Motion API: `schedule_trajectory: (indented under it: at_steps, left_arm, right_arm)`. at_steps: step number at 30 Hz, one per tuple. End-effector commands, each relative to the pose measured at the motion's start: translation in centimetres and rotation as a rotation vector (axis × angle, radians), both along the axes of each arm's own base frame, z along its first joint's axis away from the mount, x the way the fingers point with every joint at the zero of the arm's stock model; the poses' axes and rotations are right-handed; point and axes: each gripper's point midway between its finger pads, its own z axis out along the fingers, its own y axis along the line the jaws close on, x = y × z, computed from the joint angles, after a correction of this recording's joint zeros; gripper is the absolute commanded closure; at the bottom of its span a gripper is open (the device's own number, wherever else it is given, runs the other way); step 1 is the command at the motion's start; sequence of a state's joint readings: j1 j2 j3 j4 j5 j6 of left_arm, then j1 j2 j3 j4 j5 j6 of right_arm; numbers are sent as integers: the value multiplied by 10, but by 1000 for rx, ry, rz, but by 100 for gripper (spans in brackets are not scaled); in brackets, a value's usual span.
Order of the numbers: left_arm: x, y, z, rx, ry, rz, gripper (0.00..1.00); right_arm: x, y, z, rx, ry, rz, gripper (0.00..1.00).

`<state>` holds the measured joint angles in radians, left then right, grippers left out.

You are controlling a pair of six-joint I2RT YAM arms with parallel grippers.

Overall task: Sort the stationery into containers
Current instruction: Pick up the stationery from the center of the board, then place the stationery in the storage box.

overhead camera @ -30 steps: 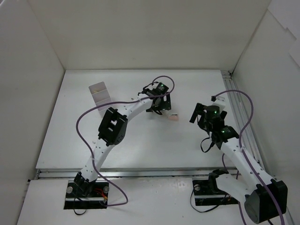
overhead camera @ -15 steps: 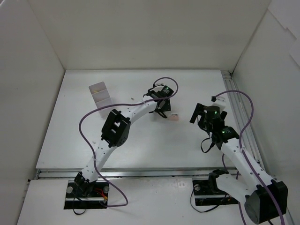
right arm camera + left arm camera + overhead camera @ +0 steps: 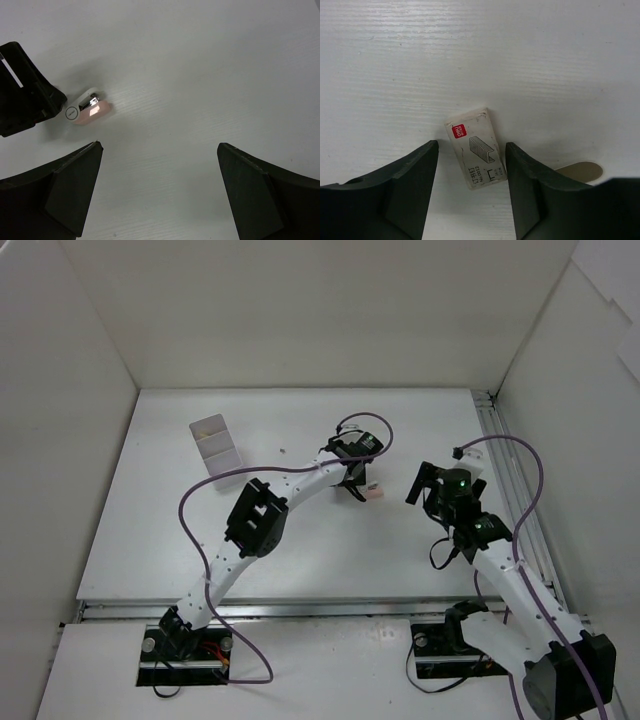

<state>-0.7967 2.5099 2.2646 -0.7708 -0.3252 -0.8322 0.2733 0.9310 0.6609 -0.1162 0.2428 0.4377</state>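
White tabletop (image 3: 545, 60); left gripper (image 3: 471, 146) half-open astride white red-logo staple box (image 3: 476, 152), right gripper (image 3: 160, 146) gaping, empty.

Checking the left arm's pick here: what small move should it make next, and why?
Probably close the left gripper on the staple box. The box lies flat on the table between its open jaws, slightly skewed, with a gap showing on one side, so nothing is gripped yet.

Small white staple box (image 3: 475, 148), red "deli" logo, staple drawing, "No.0012" beside Chinese characters, smaller print unreadable
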Motion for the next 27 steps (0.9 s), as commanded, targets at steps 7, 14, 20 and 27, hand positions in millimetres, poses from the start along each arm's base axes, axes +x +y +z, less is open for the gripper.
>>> schedule_trajectory:
  at_steps: [7, 14, 20, 27]
  left_arm:
    - [8, 27, 80, 28, -151, 7, 84]
    - [-12, 152, 138, 149, -164, 183, 98]
    - [-42, 280, 135, 148, -91, 542, 98]
    - [-30, 327, 134, 84, -64, 703, 100]
  right_arm:
    - [8, 1, 15, 23, -74, 0, 2]
    - [10, 6, 15, 39, -86, 21, 2]
    - [12, 5, 13, 34, -88, 12, 2]
    - [14, 5, 9, 28, -73, 14, 2]
